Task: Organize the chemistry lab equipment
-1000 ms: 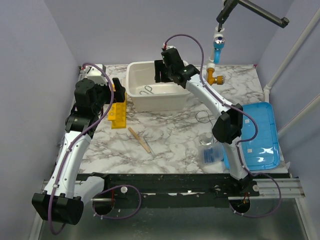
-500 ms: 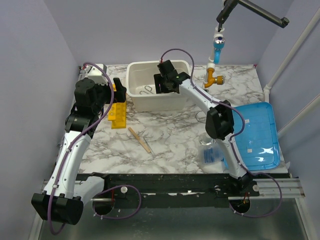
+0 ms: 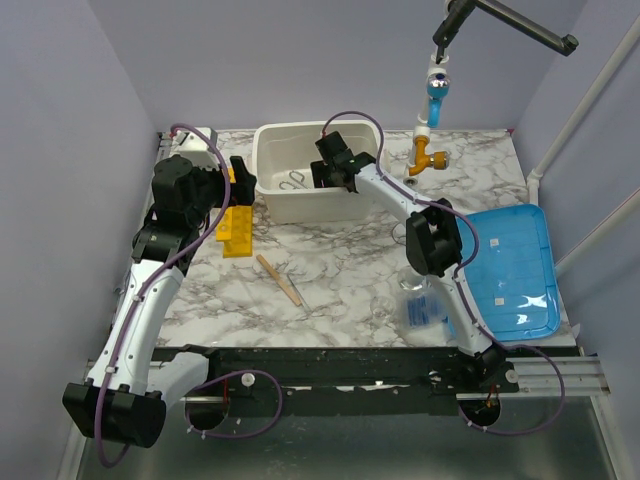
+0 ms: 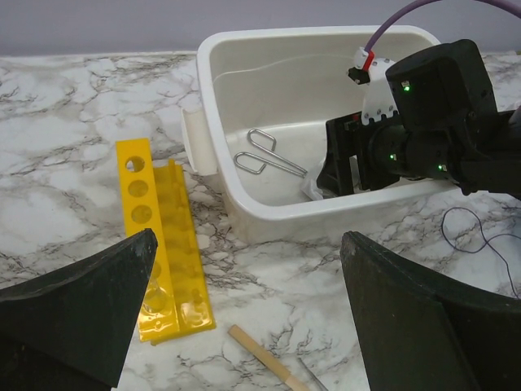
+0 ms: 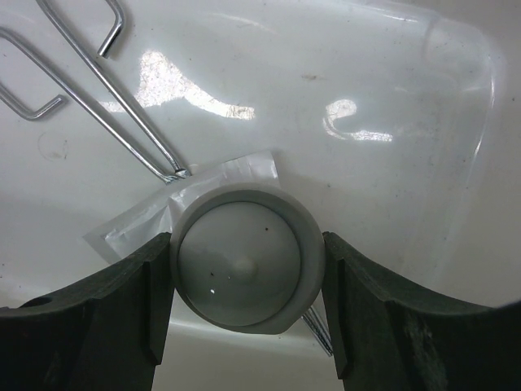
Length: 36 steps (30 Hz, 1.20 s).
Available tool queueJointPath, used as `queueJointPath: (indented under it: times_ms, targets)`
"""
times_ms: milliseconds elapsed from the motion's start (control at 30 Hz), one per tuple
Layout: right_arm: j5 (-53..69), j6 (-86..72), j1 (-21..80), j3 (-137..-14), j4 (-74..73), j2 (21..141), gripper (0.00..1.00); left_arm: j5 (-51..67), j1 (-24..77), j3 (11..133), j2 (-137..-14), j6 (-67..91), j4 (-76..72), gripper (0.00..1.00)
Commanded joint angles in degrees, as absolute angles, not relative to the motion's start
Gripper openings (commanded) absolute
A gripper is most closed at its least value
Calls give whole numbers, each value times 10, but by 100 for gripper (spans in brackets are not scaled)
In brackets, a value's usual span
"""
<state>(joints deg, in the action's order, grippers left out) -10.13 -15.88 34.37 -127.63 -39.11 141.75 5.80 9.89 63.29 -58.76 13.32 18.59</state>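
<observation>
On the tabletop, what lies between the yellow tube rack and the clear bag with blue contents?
The tan wooden stick lies there, nearer the yellow tube rack than the clear bag; the top external view shows it.

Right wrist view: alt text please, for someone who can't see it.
The right gripper has its jaws closed against both sides of a round white dish inside the white tub. A clear flat packet lies under the dish; silver tongs lie at upper left.

Top view high and behind, left wrist facing white tub [image 4: 326, 220], right wrist close inside, metal tongs [image 4: 269, 159] shared.
</observation>
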Motion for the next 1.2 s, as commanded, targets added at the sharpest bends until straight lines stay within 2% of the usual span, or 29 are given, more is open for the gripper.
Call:
queueJointPath:
  times_ms: [0,100,367,500,933,1033,1167]
  targets:
    - [-98,-143,339,-1270,-392,1434,43,69,103,650,-590,135,188,98]
    - [-102,-140,339,-1262,-391,1431,47,71,104,650,-593,135,188,99]
    - [-106,-133,339,-1253,-391,1413,77,70,106,650,-593,135,189,99]
    - [-103,-128,339,-1262,-397,1408,85,69,107,650,-594,135,189,98]
    - [-112,-115,339,-1294,-429,1381,93,65,110,651,-593,137,190,99]
    - [-114,-117,339,-1299,-429,1364,100,64,110,651,-592,138,190,99]
    - [-116,-117,339,-1305,-424,1339,100,62,110,650,-591,139,188,98]
